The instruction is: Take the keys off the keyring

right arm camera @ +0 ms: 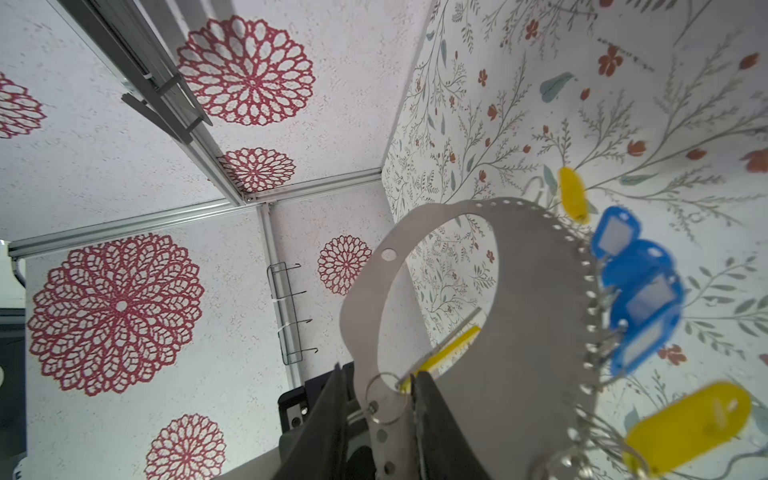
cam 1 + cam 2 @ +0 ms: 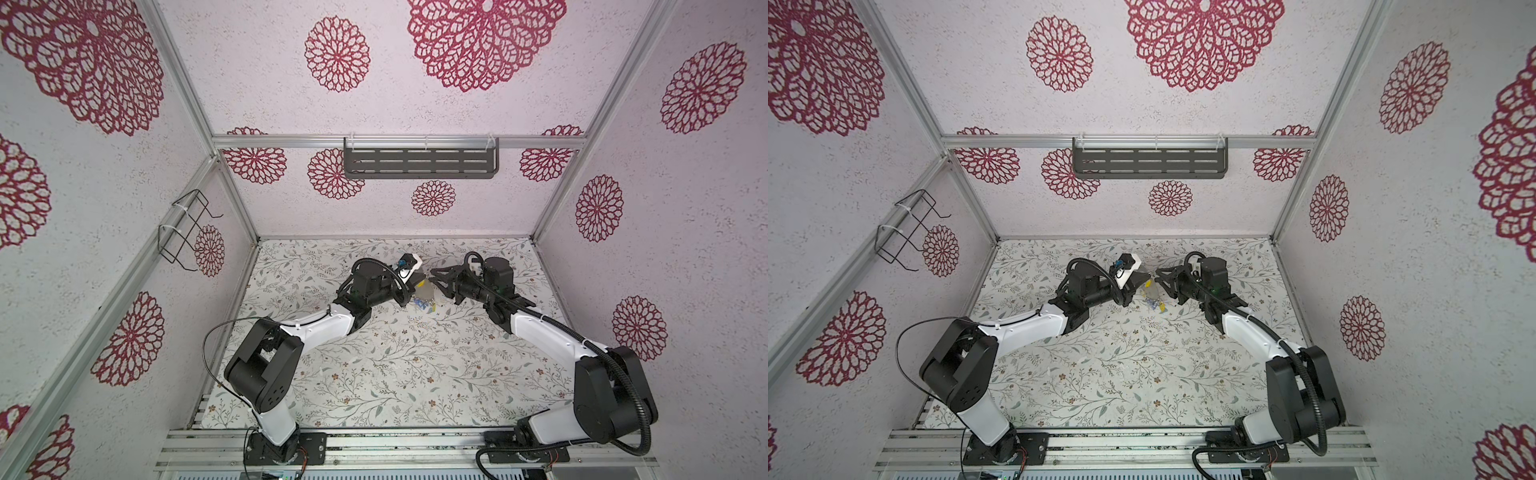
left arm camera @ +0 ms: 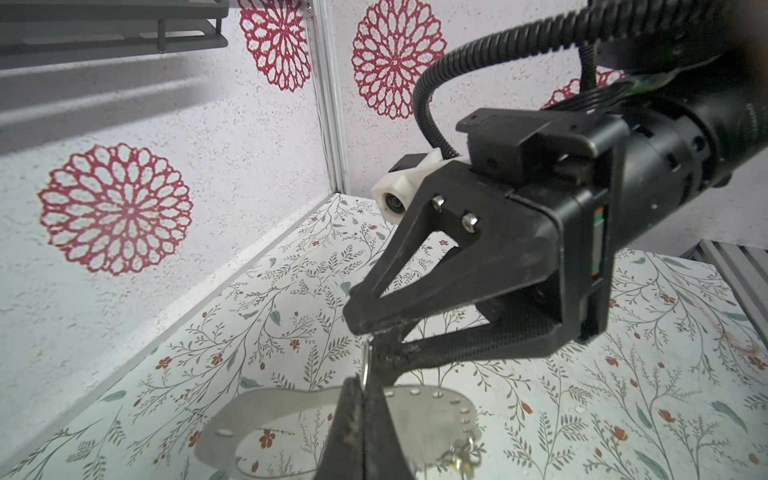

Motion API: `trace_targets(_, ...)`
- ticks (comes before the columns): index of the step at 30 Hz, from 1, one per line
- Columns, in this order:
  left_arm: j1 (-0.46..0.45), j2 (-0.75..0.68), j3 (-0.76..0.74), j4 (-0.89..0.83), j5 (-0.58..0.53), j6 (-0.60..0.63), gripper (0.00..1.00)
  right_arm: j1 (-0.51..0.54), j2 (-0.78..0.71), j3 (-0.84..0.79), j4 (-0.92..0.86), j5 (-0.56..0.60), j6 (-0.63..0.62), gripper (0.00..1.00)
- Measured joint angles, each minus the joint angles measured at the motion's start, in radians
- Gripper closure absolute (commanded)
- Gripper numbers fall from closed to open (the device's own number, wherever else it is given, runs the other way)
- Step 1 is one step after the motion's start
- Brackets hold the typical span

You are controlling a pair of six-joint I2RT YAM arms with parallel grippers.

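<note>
The keyring [image 1: 519, 311] hangs in the air between the two arms, over the far middle of the table [image 2: 374, 365]. The keys [image 1: 640, 286] dangle in a bunch from its scalloped rim. The left gripper [image 3: 365, 415] is clenched on a thin metal ring near one end of the plate. The right gripper [image 1: 380, 415] has its jaws drawn in around a split ring [image 1: 368, 392] and an edge-on yellow key [image 1: 444, 353] at that same end, though I cannot tell whether they actually pinch anything. The main risk, as I judge it, is a pull that drags the whole plate instead of freeing the ring. The left hold is a pinch on a thin ring, so the plate could twist, slip out and drop with its load. The ring, small and springy, could also slide off the right fingertips. Below lies a pale surface printed with leafy sprigs and small red flowers. The walls are white and textured with crimson rosettes, with a dark slotted shelf [image 2: 419, 162] on the far wall and a wire rack [image 2: 187, 232] on the left.
</note>
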Motion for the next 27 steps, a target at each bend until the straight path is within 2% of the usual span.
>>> trace_targets(6,0.008,0.0,0.037,-0.006,0.019,-0.072,1.0,0.066,-0.011,0.012,-0.048,0.089,-0.056,0.7)
trace_targets(12,0.051,0.023,0.096,0.053,0.129,-0.273,1.0,0.095,-0.09,0.033,-0.122,0.171,-0.157,0.7)
trace_targets(15,0.074,0.051,0.132,0.123,0.231,-0.402,1.0,0.102,-0.161,0.05,-0.199,0.243,-0.296,0.71)
trace_targets(19,0.096,0.089,0.162,0.22,0.351,-0.565,1.0,0.097,-0.264,0.053,-0.206,0.281,-0.566,0.73)
trace_targets(22,0.103,0.106,0.167,0.271,0.413,-0.662,1.0,0.082,-0.303,0.058,-0.201,0.267,-0.745,0.72)
trace_targets(27,0.103,0.112,0.182,0.307,0.491,-0.782,1.0,0.041,-0.289,0.076,-0.201,0.192,-0.969,0.64)
